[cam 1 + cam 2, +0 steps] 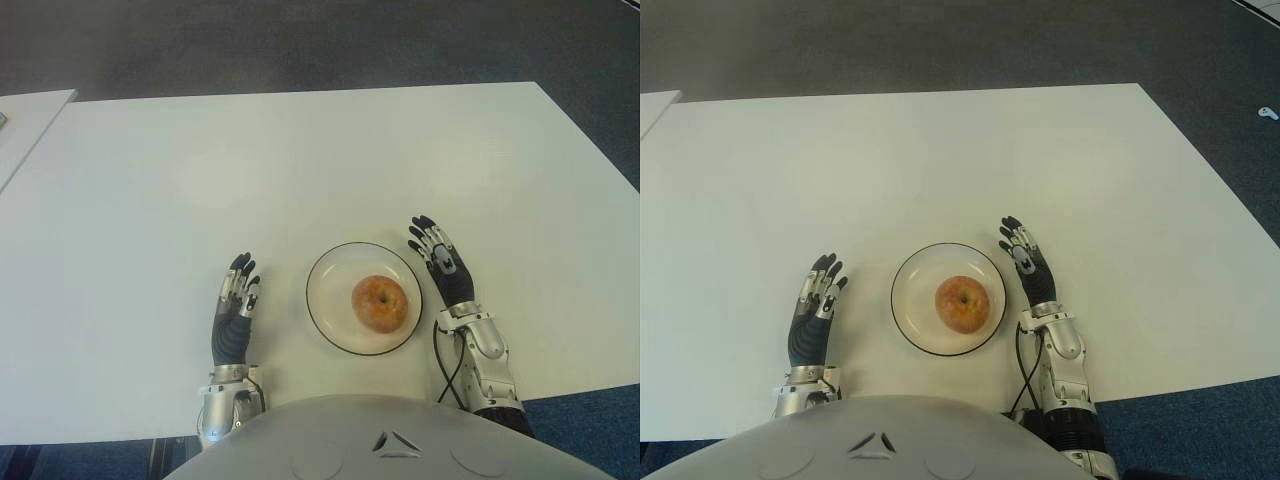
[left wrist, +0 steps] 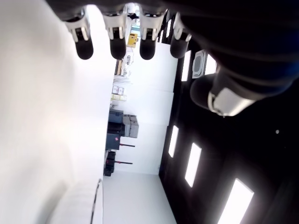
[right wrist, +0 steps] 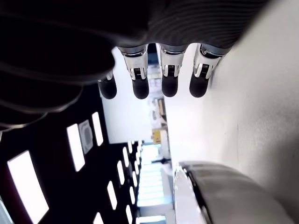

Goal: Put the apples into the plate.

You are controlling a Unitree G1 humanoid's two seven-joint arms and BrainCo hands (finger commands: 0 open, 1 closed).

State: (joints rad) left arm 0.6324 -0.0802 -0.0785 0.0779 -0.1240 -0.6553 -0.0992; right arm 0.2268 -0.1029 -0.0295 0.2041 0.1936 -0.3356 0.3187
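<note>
On the near edge of the table, eye views: I see one apple (image 1: pixel 379 302) lying inside the plate (image 1: pixel 328 318), a little right of its centre, clear of the rim.
Left hand (image 1: pixel 234 308), eye views: left of the plate, apart from it, fingers stretched out flat and holding nothing.
Right hand (image 1: pixel 441 262): just beside the plate's right rim, fingers extended, empty as well.
Table (image 1: pixel 300 170): white; I find no second apple anywhere on it.
Left wrist view: four fingertips (image 2: pixel 115 46) straight and released, nothing between them; white tabletop alongside.
Right wrist view: fingertips (image 3: pixel 168 85) straight and slack too; the plate's rim (image 3: pixel 187 179) shows close by.
Step in hand: I judge the placing done for the only apple I can see.
Next move: little is called for beyond keeping both hands off the plate; another apple would have to come into view first.
Apple's look: reddish-orange with yellow patches, round, stem dimple facing up, skin smooth and unbruised as far as I can tell.
</note>
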